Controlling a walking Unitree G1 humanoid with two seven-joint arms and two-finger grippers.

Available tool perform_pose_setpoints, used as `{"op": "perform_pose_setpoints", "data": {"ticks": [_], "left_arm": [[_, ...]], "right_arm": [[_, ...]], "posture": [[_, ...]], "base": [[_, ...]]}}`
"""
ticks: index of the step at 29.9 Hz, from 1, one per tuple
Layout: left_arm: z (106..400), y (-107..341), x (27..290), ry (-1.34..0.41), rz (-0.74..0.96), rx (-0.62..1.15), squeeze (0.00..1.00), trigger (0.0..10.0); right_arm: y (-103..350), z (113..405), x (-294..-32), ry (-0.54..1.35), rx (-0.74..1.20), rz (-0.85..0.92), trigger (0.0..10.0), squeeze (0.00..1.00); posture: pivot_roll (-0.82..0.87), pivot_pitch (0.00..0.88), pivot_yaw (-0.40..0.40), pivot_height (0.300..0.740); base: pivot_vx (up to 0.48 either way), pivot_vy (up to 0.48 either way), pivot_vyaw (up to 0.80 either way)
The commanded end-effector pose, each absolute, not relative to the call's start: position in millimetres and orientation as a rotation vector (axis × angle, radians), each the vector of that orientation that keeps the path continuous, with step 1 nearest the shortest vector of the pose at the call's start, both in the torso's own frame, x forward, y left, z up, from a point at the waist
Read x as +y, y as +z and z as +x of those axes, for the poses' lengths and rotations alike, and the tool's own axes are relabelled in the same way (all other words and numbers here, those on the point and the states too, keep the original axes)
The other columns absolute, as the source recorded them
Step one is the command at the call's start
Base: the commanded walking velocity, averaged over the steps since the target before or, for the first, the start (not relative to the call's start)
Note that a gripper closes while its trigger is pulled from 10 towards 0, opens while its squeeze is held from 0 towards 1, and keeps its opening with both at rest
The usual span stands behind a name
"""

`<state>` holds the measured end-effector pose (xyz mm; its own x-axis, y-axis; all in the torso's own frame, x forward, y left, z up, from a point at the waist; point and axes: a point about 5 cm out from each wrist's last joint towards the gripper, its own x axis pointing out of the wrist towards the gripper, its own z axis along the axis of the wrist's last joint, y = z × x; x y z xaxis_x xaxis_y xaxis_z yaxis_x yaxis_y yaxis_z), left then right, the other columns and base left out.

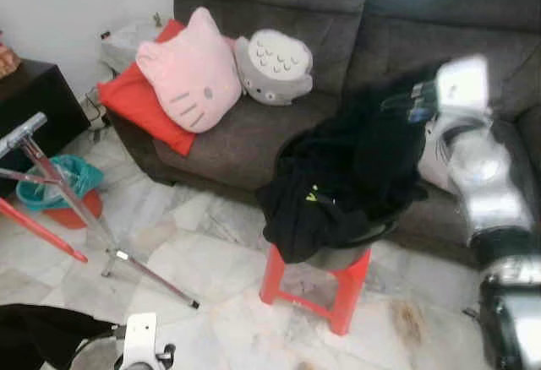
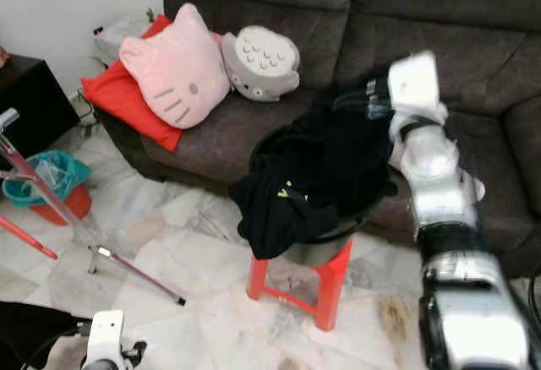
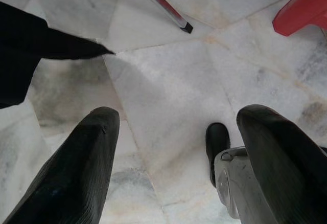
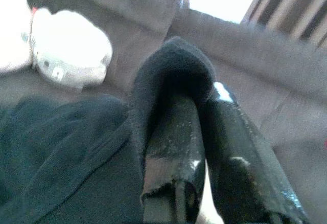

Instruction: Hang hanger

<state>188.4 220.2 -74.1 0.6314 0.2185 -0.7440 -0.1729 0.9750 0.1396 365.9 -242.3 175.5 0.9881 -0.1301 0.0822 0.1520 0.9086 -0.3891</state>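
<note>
Black garment (image 1: pixel 338 184) noted in left eye view, heaped in a dark basin (image 1: pixel 338 256) on a red stool (image 1: pixel 317 285), just in front of a grey sofa (image 1: pixel 473 15). Right gripper (image 1: pixel 406 104) reaching in from the right, at the upper edge of the heap and touching it. Hanger not distinguishable among the cloth. On the sofa seat: pink cat cushion (image 1: pixel 190 70) over a red cushion (image 1: pixel 135 104), grey round cushion (image 1: pixel 275 66) beside it. On the marble floor (image 1: pixel 228 294) to the left: metal stand legs (image 1: pixel 76 209), teal basket (image 1: pixel 63 180) behind them, further black cloth (image 1: pixel 38 332) at the lower edge. Right eye view: same layout confirmed, silver right arm extended over the stool. Left wrist view: left gripper (image 3: pixel 173 147) hanging above bare floor, fingers (image 3: pixel 76 173) spread wide, nothing between them; capped end of a stand leg (image 3: pixel 163 9), corner of the stool (image 3: pixel 301 9) and an edge of black cloth (image 3: pixel 30 50) beyond. Right wrist view, blurred: fingers (image 4: pixel 173 147) drawn close together, pinching a fold of the garment (image 4: pixel 61 162), cloth draped over one fingertip; grey cushion (image 4: pixel 69 52) and sofa back (image 4: pixel 286 81) behind.
</note>
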Motion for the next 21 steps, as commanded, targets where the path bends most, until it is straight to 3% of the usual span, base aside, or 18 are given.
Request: {"op": "perform_pose_setpoints", "data": {"ticks": [1,7,14,21], "left_arm": [[185,-75,223,0.217,0.080,0.876,0.00,10.0],[186,-75,223,0.218,0.080,0.877,0.00,10.0],[186,-75,224,0.220,0.077,0.875,0.00,10.0],[185,-75,225,0.221,0.075,0.875,0.00,10.0]], "right_arm": [[180,362,-239,-0.165,-0.081,-0.340,0.0,0.00],[153,347,-235,-0.201,0.009,-0.241,0.0,0.00],[175,333,-274,-0.475,-0.074,-0.202,0.0,0.00],[155,319,-279,-0.519,0.003,-0.167,0.0,0.00]], "posture": [[-0.12,0.000,0.042,0.728],[-0.12,0.000,0.041,0.728],[-0.12,0.000,0.037,0.728],[-0.12,0.000,0.037,0.728]], "base": [[0.000,0.000,0.00],[0.000,0.000,0.00],[0.000,0.000,0.00],[0.000,0.000,0.00]]}}
